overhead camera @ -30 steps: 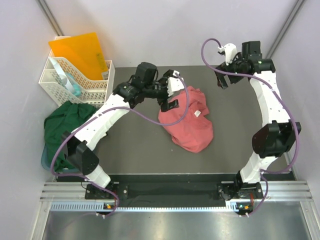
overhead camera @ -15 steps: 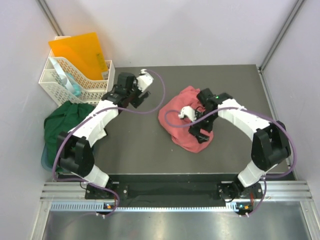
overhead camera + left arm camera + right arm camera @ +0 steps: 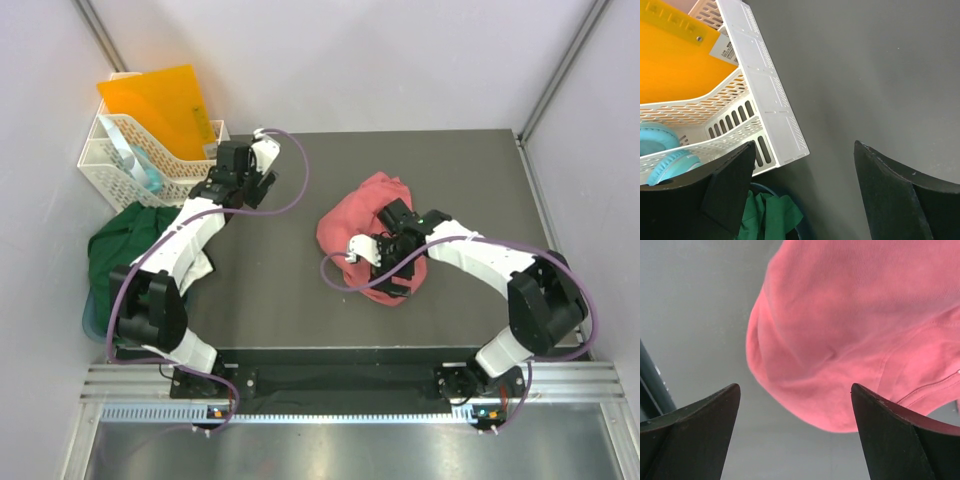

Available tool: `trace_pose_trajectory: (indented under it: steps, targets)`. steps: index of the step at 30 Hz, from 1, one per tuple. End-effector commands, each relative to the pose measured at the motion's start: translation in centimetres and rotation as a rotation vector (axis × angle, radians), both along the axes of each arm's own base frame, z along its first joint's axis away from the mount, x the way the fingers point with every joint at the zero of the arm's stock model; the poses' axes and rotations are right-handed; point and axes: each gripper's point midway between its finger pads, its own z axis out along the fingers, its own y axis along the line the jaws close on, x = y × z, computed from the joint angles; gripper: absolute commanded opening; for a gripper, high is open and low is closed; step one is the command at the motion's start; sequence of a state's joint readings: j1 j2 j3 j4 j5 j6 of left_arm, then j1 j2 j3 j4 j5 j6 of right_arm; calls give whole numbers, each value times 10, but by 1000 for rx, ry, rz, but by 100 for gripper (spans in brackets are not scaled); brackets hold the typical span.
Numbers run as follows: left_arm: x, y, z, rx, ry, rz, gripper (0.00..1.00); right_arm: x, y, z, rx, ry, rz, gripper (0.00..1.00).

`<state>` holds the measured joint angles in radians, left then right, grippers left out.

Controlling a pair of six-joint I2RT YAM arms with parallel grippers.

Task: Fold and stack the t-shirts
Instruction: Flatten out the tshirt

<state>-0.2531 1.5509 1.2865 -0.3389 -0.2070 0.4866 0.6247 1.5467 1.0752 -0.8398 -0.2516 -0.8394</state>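
**Jaws apart on both arms, neither shirt gripped**

Both pairs of jaws stand wide with nothing between them. The salmon-pink t-shirt (image 3: 378,200) lies crumpled in a heap around the middle of the table (image 3: 280,280), not yet folded. The right gripper (image 3: 795,390) hangs over the near part of the heap, its fingers either side of a rounded edge of cloth. It looks placed to take that edge and draw the shirt out flat.

The dark green t-shirt (image 3: 125,250) is bunched at the table's left edge, well apart from the pink one. The left gripper (image 3: 805,145) hovers at the far left over bare table, beside the white basket (image 3: 150,165) that holds an orange folder (image 3: 155,100). It seems parked out of the way or turning toward the green shirt.

Only the overhead view shows both shirts and the gap between them. The right wrist view alone shows the pink edge lying between the fingers, though whether they touch it cannot be told. The left wrist view shows green cloth poking out just below the basket's corner.
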Motion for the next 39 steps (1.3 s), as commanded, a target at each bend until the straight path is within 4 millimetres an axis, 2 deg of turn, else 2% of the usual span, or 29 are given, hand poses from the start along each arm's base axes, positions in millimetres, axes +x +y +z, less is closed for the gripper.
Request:
trace_pose_trajectory:
  steps: [1, 4, 9, 11, 13, 14, 15, 16, 19, 20, 21, 22, 23, 24, 25, 26, 27, 29, 30, 32, 33, 36, 39]
  targets:
    - [5, 1, 13, -24, -45, 32, 83, 12, 21, 1, 50, -61, 3, 91]
    - [7, 0, 10, -32, -37, 35, 82, 17, 25, -9, 45, -78, -5, 84]
    - [9, -3, 11, -44, -29, 29, 81, 24, 25, -27, 17, -75, -39, 81]
    - [9, -4, 10, -35, -22, 15, 80, 28, 24, -33, 6, -81, -48, 75]
    - [10, -6, 11, -31, -22, 0, 80, 33, 22, -35, -16, -94, -63, 51]
    - [10, -6, 11, -28, -23, -4, 80, 36, 22, -37, -26, -98, -64, 34]
    - [9, -7, 10, -28, -21, -13, 80, 41, 18, -36, -46, -121, -80, 4]
    - [9, -8, 9, -28, -16, -25, 79, 47, 16, -32, -55, -142, -87, 0]
    - [5, -17, 4, -38, 11, -89, 77, 76, 5, -3, -82, -265, -109, 0]
    - [3, -23, 2, -52, 18, -124, 77, 91, 3, 15, -89, -327, -125, 0]
    - [-1, -27, -4, -53, 34, -148, 77, 105, -10, 29, -115, -375, -143, 0]
    - [-3, -30, -8, -39, 45, -192, 77, 112, -17, 40, -131, -394, -150, 0]
    - [-4, -32, -12, -36, 56, -215, 76, 127, -19, 65, -120, -457, -170, 0]
    - [-10, -43, -21, -55, 83, -284, 76, 140, -35, 77, -150, -497, -194, 0]
    - [-12, -47, -24, -33, 86, -340, 76, 149, -43, 91, -156, -530, -211, 0]
    - [-15, -51, -28, -21, 96, -383, 76, 162, -48, 113, -151, -587, -235, 0]
    - [-21, -62, -35, -34, 114, -453, 76, 173, -68, 125, -190, -631, -274, 0]
    - [-25, -74, -38, -5, 106, -549, 76, 192, -81, 148, -207, -707, -317, 0]
    - [-27, -78, -42, -3, 107, -577, 77, 200, -98, 156, -241, -738, -354, 0]
    - [-30, -96, -46, -20, 105, -670, 77, 215, -109, 173, -243, -789, -397, 0]
    - [-30, -102, -45, -25, 100, -699, 77, 221, -122, 178, -267, -808, -438, 0]
    - [-30, -130, -48, -60, 88, -809, 77, 235, -134, 186, -275, -841, -480, 0]
    - [-29, -163, -62, -61, 100, -890, 76, 245, -150, 189, -319, -880, -526, 0]
